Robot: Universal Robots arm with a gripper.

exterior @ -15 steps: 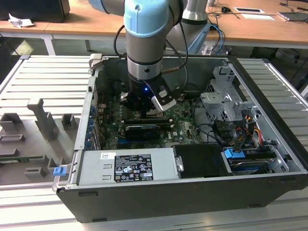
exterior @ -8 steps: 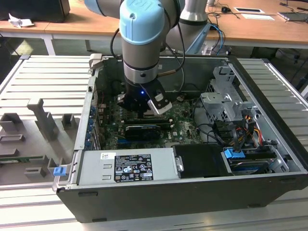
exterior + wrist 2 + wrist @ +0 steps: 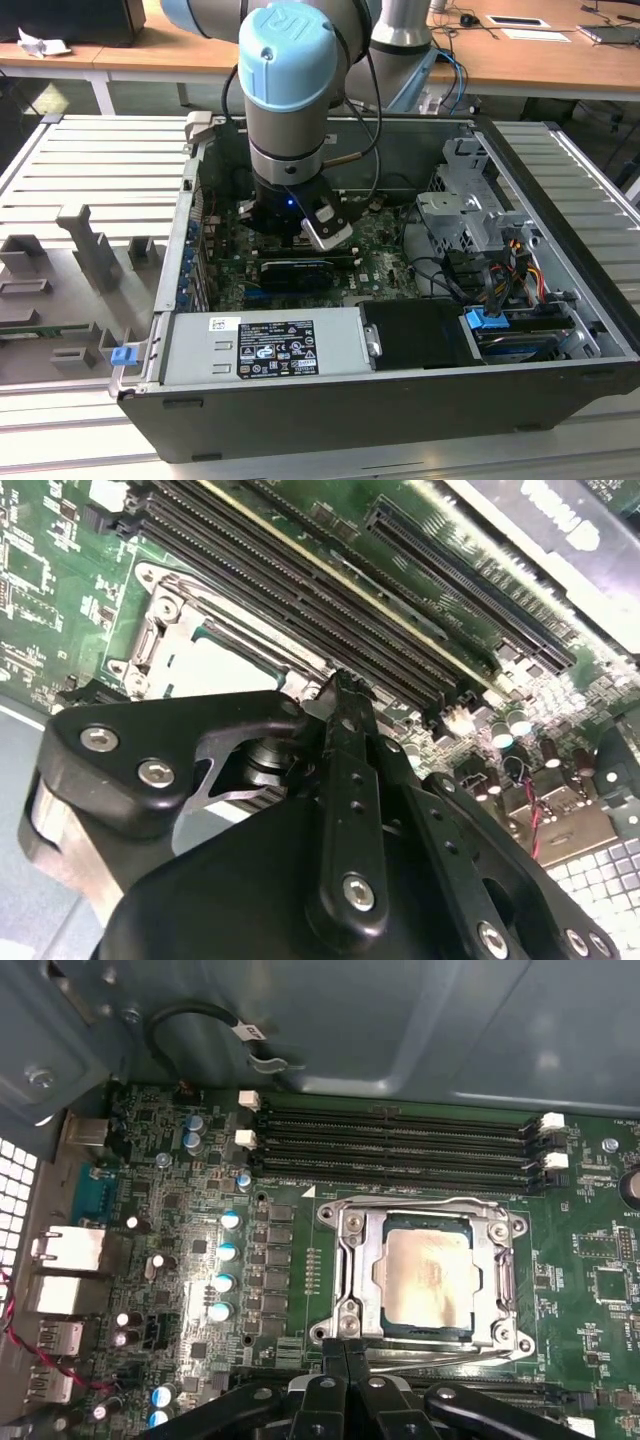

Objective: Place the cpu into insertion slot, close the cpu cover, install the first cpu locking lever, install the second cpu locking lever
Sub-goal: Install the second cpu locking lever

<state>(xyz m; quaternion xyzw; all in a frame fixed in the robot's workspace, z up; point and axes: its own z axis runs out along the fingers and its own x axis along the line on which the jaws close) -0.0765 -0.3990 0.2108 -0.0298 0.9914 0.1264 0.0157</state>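
one cpu (image 3: 425,1278) sits under one closed cpu cover (image 3: 352,1260); gripper (image 3: 345,1352) pinched together, empty.

exterior: high, oblique, whole computer case (image 3: 560,300) | both wrist views: close, sharing the insertion slot (image 3: 425,1280)

occluded: insertion slot (image 3: 215,665) lower part behind end effector (image 3: 340,695) (second wrist view) | fingertip contact: unclear

the cpu (image 3: 427,1278) sits in the insertion slot (image 3: 505,1290), with the cpu cover (image 3: 358,1260) lying flat around it. the gripper (image 3: 346,1352), fingers pressed together, is at the cover's seven o'clock corner. long black memory slots (image 3: 395,1145) run along its twelve o'clock side.
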